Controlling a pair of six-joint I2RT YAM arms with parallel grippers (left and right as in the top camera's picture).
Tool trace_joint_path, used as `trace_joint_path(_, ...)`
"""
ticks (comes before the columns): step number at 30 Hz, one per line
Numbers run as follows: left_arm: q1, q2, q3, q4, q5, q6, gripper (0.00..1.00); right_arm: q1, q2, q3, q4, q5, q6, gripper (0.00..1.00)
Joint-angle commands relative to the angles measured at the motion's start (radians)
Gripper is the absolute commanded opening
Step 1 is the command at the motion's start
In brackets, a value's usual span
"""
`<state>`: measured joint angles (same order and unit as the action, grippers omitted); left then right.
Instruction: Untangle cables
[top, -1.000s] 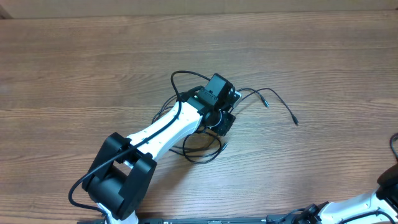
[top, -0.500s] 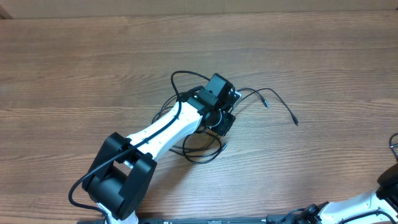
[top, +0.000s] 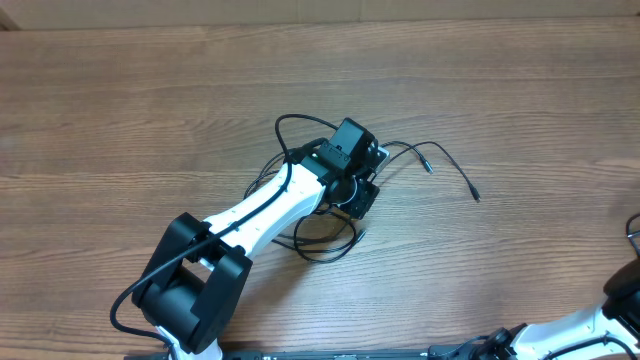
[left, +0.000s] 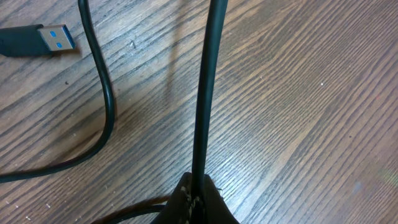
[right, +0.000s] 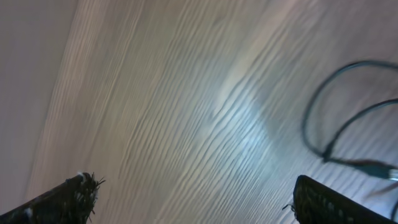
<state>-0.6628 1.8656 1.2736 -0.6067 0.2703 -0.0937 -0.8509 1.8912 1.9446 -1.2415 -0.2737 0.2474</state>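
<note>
Several thin black cables (top: 330, 245) lie tangled in the middle of the wooden table (top: 120, 110), with loose ends (top: 475, 196) trailing to the right. My left gripper (top: 362, 172) is a little above the tangle. In the left wrist view it (left: 199, 188) is shut on one black cable (left: 204, 106) that runs straight away from the fingertips. A second cable (left: 109, 106) curves to its left, and a USB plug with a blue insert (left: 45, 40) lies at the far left. My right gripper (right: 199, 205) is open over bare table, with a blurred cable loop (right: 314, 118) at the right.
The right arm's white link (top: 590, 325) sits at the bottom right corner of the overhead view, well away from the tangle. The left arm's black base (top: 190, 285) stands at the front left. Wood surface extends on all sides of the cables.
</note>
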Motion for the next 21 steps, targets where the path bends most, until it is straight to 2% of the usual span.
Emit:
trace_joint_path(1, 0.001, 0.005, -0.002, -0.004, 0.019, 0.018, 0.04, 0.063, 0.004, 0.000, -0.019, -0.053, -0.067, 1.00)
trace_joint_path(2, 0.001, 0.005, -0.002, -0.005, 0.019, 0.018, 0.07, 0.081, 0.004, 0.000, -0.031, -0.053, -0.068, 1.00)
trace_joint_path(3, 0.002, 0.005, -0.002, -0.006, 0.019, 0.019, 0.16, 0.103, 0.004, 0.000, -0.045, -0.053, -0.068, 1.00)
trace_joint_path(5, 0.002, 0.005, -0.002, -0.007, 0.017, 0.019, 0.45, 0.147, 0.004, 0.000, -0.061, -0.053, -0.074, 1.00)
trace_joint_path(6, 0.002, 0.005, -0.002, -0.007, 0.015, 0.019, 0.62, 0.169, 0.004, 0.000, -0.067, -0.051, -0.076, 1.00)
trace_joint_path(7, 0.002, 0.005, -0.002, -0.006, 0.014, 0.019, 1.00, 0.194, 0.004, 0.000, -0.072, -0.049, -0.080, 1.00)
trace_joint_path(15, 0.007, -0.023, -0.001, -0.026, -0.006, 0.016, 1.00, 0.358, 0.004, 0.000, -0.131, -0.004, -0.089, 1.00)
trace_joint_path(21, 0.037, -0.145, -0.001, -0.053, -0.151, 0.019, 1.00, 0.453, 0.004, 0.000, -0.172, 0.011, -0.089, 1.00)
